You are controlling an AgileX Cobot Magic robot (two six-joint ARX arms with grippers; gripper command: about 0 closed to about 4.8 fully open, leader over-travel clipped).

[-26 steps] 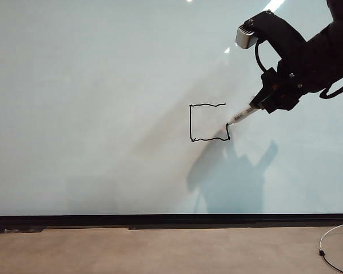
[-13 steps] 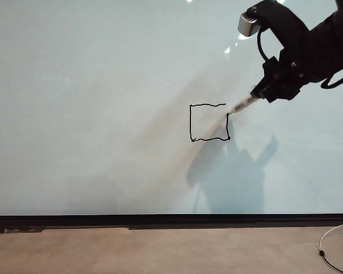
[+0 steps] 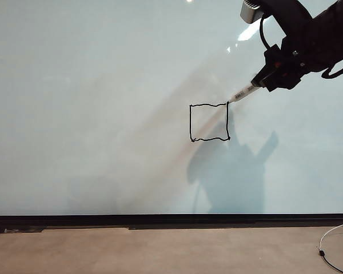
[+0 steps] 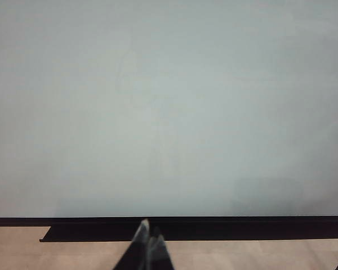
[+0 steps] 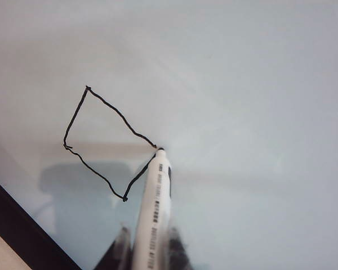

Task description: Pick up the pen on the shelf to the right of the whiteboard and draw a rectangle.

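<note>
The whiteboard (image 3: 91, 114) fills most of the exterior view, and a small black rectangle (image 3: 209, 122) is drawn near its middle. My right gripper (image 3: 262, 81) is shut on the white pen (image 3: 242, 93), whose black tip touches the rectangle's upper right corner. In the right wrist view the pen (image 5: 155, 211) runs out between the fingers of the right gripper (image 5: 149, 247), its tip on a corner of the rectangle (image 5: 104, 143). My left gripper (image 4: 149, 236) is shut and holds nothing, low in front of the board's black bottom edge (image 4: 214, 228). The shelf is out of view.
A brown floor strip (image 3: 160, 251) lies under the board's black bottom edge (image 3: 171, 220). A white cable (image 3: 331, 245) lies at the lower right. The arm's shadow (image 3: 228, 171) falls on the board below the rectangle.
My right gripper has moved up the board with the pen, drawing the rectangle's right side from its lower right corner to its upper right corner. The outline is now closed.
</note>
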